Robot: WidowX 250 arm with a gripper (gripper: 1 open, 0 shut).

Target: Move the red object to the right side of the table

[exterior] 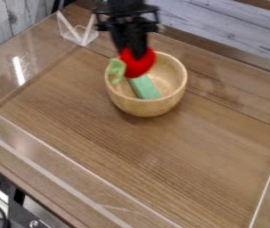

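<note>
Apparently light and a little slippery, the red toy fruit (137,63) is pinched in the claw (134,51) over the wooden bowl (148,109), best held around its round middle, leaving the floppy-looking green leaves (117,69) free.

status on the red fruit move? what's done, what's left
Done: the gripper appears to have the red toy fruit grasped, its green stem hanging down.
In hand: the transfer. The fruit shows in front of the wooden bowl that holds the green block, not yet over the right side.
Left: carry it past the bowl to the right of the brown tabletop, lower, release.
</note>
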